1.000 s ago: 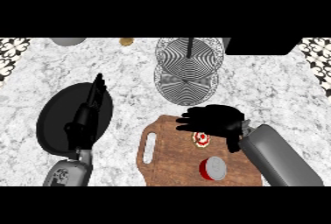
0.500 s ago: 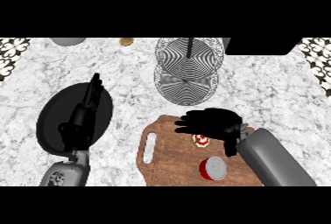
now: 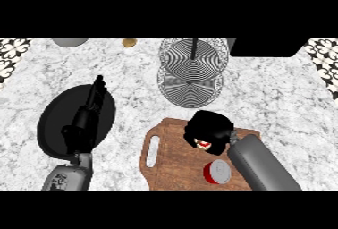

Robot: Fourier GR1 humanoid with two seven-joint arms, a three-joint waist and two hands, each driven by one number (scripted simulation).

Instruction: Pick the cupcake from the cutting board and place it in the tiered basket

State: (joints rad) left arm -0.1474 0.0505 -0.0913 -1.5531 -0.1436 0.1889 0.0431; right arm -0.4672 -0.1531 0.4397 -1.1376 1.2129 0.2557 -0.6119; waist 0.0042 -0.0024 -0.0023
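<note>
Head view, looking steeply down on a grey-and-white marbled counter [image 3: 277, 98]. A brown wooden cutting board [image 3: 175, 163] with a slot handle at its left end lies at lower centre. The robot's right hand [image 3: 208, 127], black, comes in from the lower right on a grey forearm and sits over the board's upper edge with its fingers curled downward. Just under the hand a small patch of white and red shows: this is the cupcake [image 3: 204, 144], mostly hidden by the fingers, which are bent around it. It is over the cutting board, near the board's upper middle.

Just below the cupcake, on the board, sits a round red-rimmed object with a white top [image 3: 218, 172], close to the forearm's side.

Above the board, at top centre, stands the tiered basket [image 3: 191, 67], two round wire tiers seen from overhead with a dark central post.

At the left, the robot's left hand [image 3: 82, 125] lies with straight fingers pointing up over a dark round plate [image 3: 56, 129].

No writing, brand or label can be read anywhere.
</note>
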